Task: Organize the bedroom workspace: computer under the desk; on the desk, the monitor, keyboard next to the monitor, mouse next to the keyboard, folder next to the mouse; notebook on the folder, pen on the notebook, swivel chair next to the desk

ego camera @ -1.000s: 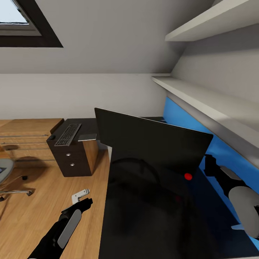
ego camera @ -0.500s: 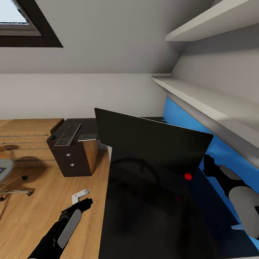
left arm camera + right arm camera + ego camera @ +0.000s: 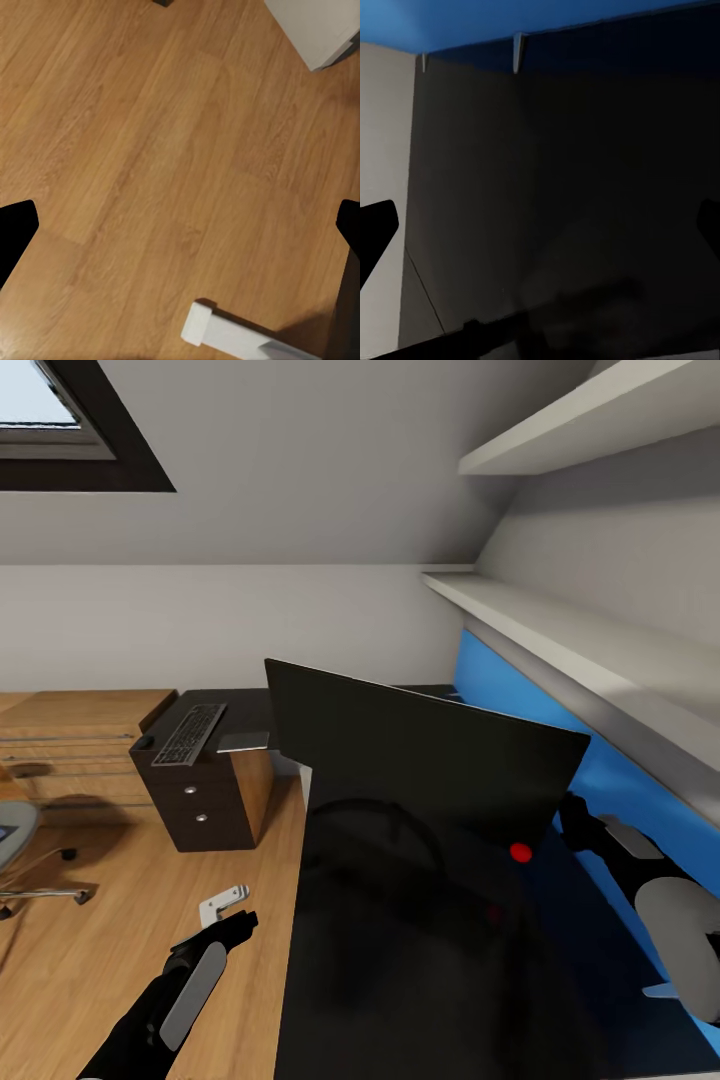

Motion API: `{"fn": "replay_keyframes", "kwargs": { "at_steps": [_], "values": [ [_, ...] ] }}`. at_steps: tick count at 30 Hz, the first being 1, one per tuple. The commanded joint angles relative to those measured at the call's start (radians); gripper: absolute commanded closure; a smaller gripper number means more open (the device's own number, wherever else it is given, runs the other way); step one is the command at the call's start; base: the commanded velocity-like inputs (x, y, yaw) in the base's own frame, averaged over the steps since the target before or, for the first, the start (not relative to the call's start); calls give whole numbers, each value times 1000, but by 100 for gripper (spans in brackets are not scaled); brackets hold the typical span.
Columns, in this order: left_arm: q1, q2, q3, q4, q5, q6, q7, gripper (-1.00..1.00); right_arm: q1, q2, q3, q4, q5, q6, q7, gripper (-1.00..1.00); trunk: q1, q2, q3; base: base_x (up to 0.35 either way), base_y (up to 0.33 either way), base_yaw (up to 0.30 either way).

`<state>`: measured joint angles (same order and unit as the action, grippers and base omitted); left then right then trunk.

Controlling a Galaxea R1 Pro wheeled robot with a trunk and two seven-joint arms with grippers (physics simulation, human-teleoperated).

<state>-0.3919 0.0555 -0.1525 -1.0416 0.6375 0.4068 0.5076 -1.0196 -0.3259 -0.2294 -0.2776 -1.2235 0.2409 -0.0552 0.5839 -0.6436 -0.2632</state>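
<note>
Right arm edged inward behind flat black monitor [image 3: 425, 760] since a second ago; red dot shifted slightly left. Monitor stands on glossy black worktop [image 3: 400, 960], so monitor placement looks to be step in hand.

Right claw [image 3: 572, 815] hidden behind screen edge in head view; wrist view shows tips wide apart, holding nothing.

Left claw [image 3: 225, 905] idle over wood floor, spread, empty.

Dark grey keyboard [image 3: 189, 734] sits on dark drawer cabinet [image 3: 205, 790], well apart. Next: fetch it.

Grey swivel chair [image 3: 15, 840] cut off; folder, mouse indistinct.

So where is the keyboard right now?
In the head view the keyboard lies at the left, on the dark drawer cabinet, beyond the left end of the monitor and beside a small grey flat item.
</note>
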Motion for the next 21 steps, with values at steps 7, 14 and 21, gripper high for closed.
{"fn": "replay_keyframes", "kwargs": {
  "at_steps": [7,14,21],
  "values": [
    [-1,1,-4,-2,10,1,9,-100,-1,1,-2,-2,-6,4,-5,-100,0,-1,-2,-173,153,0],
    [-1,1,-4,-2,10,2,9,-100,-1,2,0,-3,-4,2,-6,-100,0,-1,-2,-70,46,0],
    [-1,2,-4,-2,10,2,9,-100,-1,4,62,-4,-4,-3,-6,-100,0,-1,-2,-190,171,0]
  ]
}}
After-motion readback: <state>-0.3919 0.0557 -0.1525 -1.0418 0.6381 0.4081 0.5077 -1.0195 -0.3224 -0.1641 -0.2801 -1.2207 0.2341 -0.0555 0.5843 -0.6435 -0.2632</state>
